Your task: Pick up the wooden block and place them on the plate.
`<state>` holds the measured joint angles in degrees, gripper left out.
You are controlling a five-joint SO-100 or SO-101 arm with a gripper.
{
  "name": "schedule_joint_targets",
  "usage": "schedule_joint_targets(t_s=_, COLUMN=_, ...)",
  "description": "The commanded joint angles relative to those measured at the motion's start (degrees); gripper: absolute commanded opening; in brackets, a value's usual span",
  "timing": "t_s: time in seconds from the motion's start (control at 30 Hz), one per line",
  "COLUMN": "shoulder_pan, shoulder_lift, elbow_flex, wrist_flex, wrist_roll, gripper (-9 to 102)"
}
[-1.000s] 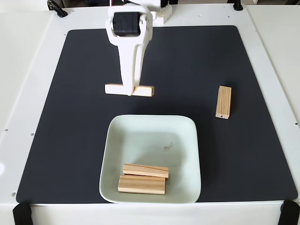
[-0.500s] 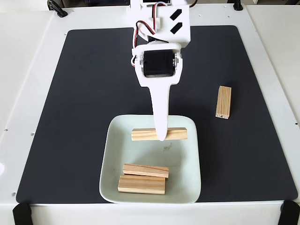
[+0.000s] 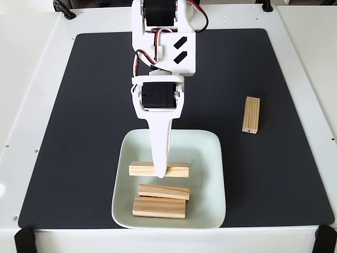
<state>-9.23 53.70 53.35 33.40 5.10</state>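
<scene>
In the fixed view my white gripper [image 3: 160, 171] reaches down over the pale mint square plate [image 3: 210, 158] and is shut on a wooden block [image 3: 178, 169] that lies crosswise at the plate's middle. Whether this block touches the plate's floor I cannot tell. Two more wooden blocks rest in the plate's near part, one [image 3: 164, 192] just behind the other [image 3: 158, 207]. A further wooden block [image 3: 251, 115] lies on the black mat to the right of the plate, pointing away from the camera.
The black mat [image 3: 89, 105] covers a white table. The arm's white body with black servos [image 3: 160, 47] stands over the mat's far middle. Black clamps sit at the near corners [image 3: 23, 240], and a cable end [image 3: 63, 8] at the far left.
The gripper carried the block from the mat behind the plate to over the plate, then shifted it left and nearer the two resting blocks. The other blocks stayed put.
</scene>
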Motion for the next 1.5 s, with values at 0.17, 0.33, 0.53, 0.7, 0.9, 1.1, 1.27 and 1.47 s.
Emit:
schedule_joint_targets(t_s=0.17, shoulder_pan=0.44, shoulder_lift=0.0, elbow_flex=-3.78, wrist_flex=-1.14, wrist_roll=-0.53, gripper=0)
schedule_joint_targets(t_s=0.33, shoulder_pan=0.35, shoulder_lift=0.35, elbow_flex=-2.99, wrist_flex=-1.14, wrist_roll=-0.53, gripper=12)
schedule_joint_targets(t_s=0.53, shoulder_pan=0.09, shoulder_lift=0.79, elbow_flex=-2.9, wrist_flex=-1.14, wrist_roll=-0.53, gripper=40)
schedule_joint_targets(t_s=0.7, shoulder_pan=0.0, shoulder_lift=0.97, elbow_flex=-2.9, wrist_flex=-1.14, wrist_roll=-0.53, gripper=43)
schedule_joint_targets(t_s=0.9, shoulder_pan=-0.18, shoulder_lift=3.08, elbow_flex=-2.72, wrist_flex=-1.05, wrist_roll=-0.44, gripper=43)
schedule_joint_targets(t_s=1.1, shoulder_pan=-3.43, shoulder_lift=15.64, elbow_flex=6.94, wrist_flex=5.01, wrist_roll=-0.09, gripper=24)
schedule_joint_targets(t_s=1.27, shoulder_pan=-6.5, shoulder_lift=28.92, elbow_flex=20.65, wrist_flex=10.2, wrist_roll=0.26, gripper=-1)
schedule_joint_targets(t_s=1.47, shoulder_pan=-9.05, shoulder_lift=45.18, elbow_flex=40.61, wrist_flex=14.59, wrist_roll=-2.72, gripper=0)
